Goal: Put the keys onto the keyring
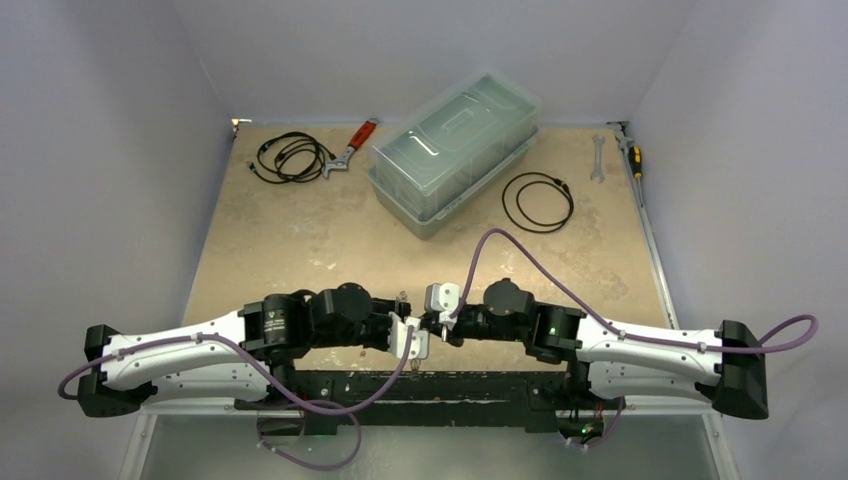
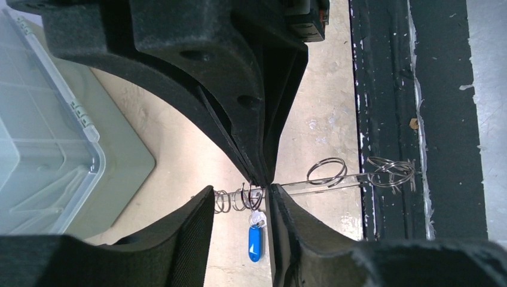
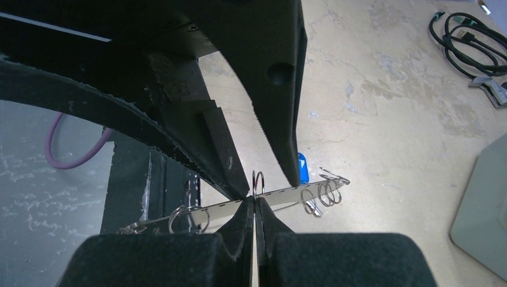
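At the near edge of the table (image 1: 300, 250), dead centre between the two bases, the arms meet nose to nose, well apart from the plastic box (image 1: 455, 150) at the back. The right gripper (image 3: 255, 204) is clamped tight on the keyring (image 3: 287, 192), which shows edge-on as a thin pale metal strip with rings on it, running crosswise. The left gripper (image 2: 241, 197) comes in from the opposite side, jaws partly apart, straddling the strip just beside that pinch. I can see nothing squeezed between them. In the gap sit small metal rings on the strip, and the blue-headed key (image 2: 255, 242) dangles just below, so the strip is up off the table. More small loops (image 2: 326, 171) sit further along the strip, apart from these.

My read is that the job right now is handing that strip from the right gripper to the left. The right side should hold dead steady, because a strip this thin looks springy and a twist could flick everything loose. The left should close on the strip itself and take it as the right lets go. Those fingers are bulky next to such tiny parts, so go slowly and squeeze lightly.
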Tool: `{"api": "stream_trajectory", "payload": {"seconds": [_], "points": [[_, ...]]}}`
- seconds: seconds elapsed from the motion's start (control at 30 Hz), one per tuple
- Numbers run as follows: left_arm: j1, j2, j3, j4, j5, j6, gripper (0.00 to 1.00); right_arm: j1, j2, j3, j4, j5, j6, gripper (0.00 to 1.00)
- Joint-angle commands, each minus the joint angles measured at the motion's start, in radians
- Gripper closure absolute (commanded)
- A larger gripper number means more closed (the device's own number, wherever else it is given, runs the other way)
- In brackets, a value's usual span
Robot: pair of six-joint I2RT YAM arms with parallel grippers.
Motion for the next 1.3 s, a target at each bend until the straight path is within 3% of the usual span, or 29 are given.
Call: {"api": "stream_trajectory", "payload": {"seconds": [0.0,0.4,0.57,0.73,1.03,1.27], "points": [[0.013,0.004,0.045,0.030,0.032,-0.002,0.69,0.012,-0.022,0.026,0.033,0.006,-0.018,1.00],[0.018,0.015,0.058,0.014,0.025,0.000,0.87,0.032,-0.038,0.020,0.033,0.022,-0.021,1.00],[0.020,0.019,0.047,0.028,0.031,-0.002,1.00,0.041,-0.043,0.019,0.033,0.025,-0.026,1.00],[0.020,0.007,0.036,0.054,0.032,-0.017,1.00,0.043,-0.062,0.012,0.041,0.037,-0.024,1.00],[0.022,-0.121,-0.024,0.153,0.024,-0.081,1.00,0.043,-0.177,-0.008,0.063,0.107,0.023,0.61],[0.022,-0.225,-0.075,0.266,0.018,-0.170,1.00,0.043,-0.311,-0.058,0.124,0.070,0.064,0.57]]}}
